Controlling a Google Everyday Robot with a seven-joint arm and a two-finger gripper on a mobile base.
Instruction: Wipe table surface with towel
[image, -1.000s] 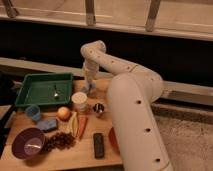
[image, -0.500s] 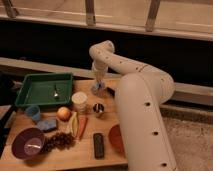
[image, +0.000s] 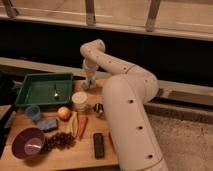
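Note:
My gripper (image: 89, 82) hangs from the white arm (image: 125, 100) at the back edge of the wooden table (image: 75, 159), just right of the green tray (image: 30, 90). It is raised, well clear of the table surface. I cannot pick out a towel in this view; whether something is in the gripper is not visible. A small blue soft-looking object (image: 47, 124) lies at the left of the table, far from the gripper.
The tray holds a spoon (image: 56, 92). On the table stand a white cup (image: 79, 100), a small metal cup (image: 98, 108), a blue cup (image: 33, 112), an orange fruit (image: 63, 113), a carrot (image: 82, 126), grapes (image: 60, 141), a purple bowl (image: 29, 144) and a black remote (image: 99, 145).
The gripper swung right along the table's back edge, then came back left toward the tray's right side. The things on the table have not moved.

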